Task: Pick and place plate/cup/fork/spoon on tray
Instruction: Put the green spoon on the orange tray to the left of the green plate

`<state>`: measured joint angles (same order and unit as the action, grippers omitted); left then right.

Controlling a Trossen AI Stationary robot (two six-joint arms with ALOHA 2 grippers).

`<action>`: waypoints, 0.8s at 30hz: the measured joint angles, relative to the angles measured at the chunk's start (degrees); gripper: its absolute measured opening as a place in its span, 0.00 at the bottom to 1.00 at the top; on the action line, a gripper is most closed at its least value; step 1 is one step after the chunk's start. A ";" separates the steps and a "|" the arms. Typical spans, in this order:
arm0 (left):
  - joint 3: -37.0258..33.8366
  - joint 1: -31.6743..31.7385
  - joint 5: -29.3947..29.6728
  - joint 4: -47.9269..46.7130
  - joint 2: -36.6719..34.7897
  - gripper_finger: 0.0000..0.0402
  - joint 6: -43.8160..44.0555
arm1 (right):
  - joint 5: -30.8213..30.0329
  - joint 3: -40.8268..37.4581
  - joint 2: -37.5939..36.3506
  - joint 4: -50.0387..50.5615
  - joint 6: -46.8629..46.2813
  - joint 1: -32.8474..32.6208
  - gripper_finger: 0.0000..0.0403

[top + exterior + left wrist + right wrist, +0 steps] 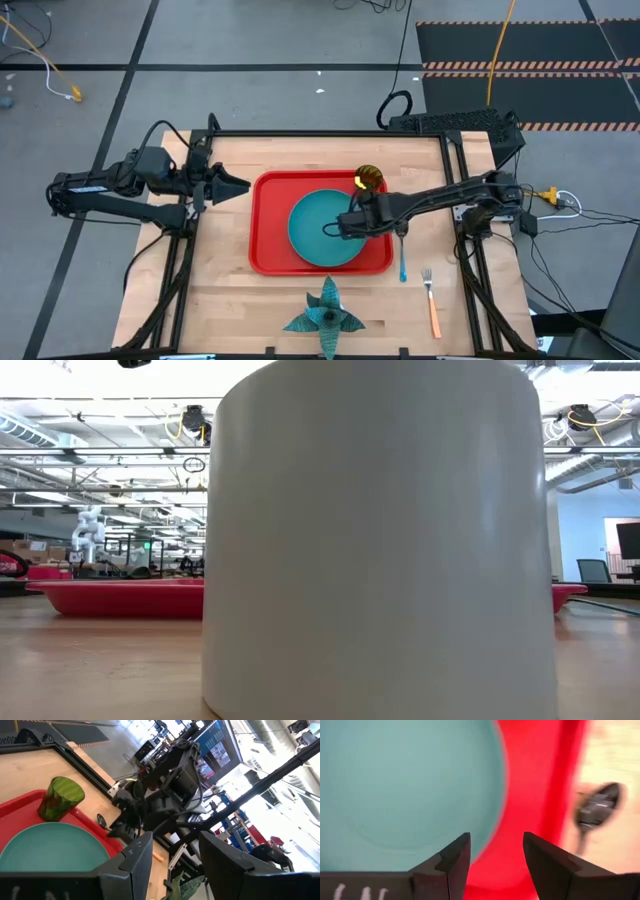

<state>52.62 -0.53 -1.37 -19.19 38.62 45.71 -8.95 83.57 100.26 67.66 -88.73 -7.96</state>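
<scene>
On the wooden counter (230, 290) sat the large red rectangular plastic tray (267, 225), holding the round flat teal plate (312, 228) and, at its far right corner, the small translucent olive-green cup (369, 178). Right pincer (347, 226) hovered over the plate's right edge, fingers parted, holding nothing. Blue-handled spoon (402, 257) and orange-handled fork (431, 300) lay on the counter right of the tray. Left pincer (236, 185) waited at the tray's left, parted, empty.

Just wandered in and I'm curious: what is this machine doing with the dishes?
It is setting tableware on a red tray. The teal plate and green cup are already on it. The right claw hovers open over the plate's edge, holding nothing. The blue-handled spoon and orange-handled fork lie on the table beside the tray. The left claw waits open at the tray's other side.
</scene>
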 joint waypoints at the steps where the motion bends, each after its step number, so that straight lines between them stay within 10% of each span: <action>1: 0.00 0.02 0.00 0.01 0.02 0.41 0.01 | 0.00 0.00 -0.52 1.71 -0.40 -0.21 0.44; 24: 0.00 -0.01 -1.98 -0.21 -0.01 0.41 -0.47 | 12.30 -10.91 -3.35 7.52 -5.62 -8.49 0.44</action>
<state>52.62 -0.54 -3.35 -19.40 38.61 45.24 3.35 72.66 96.91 75.18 -94.35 -16.46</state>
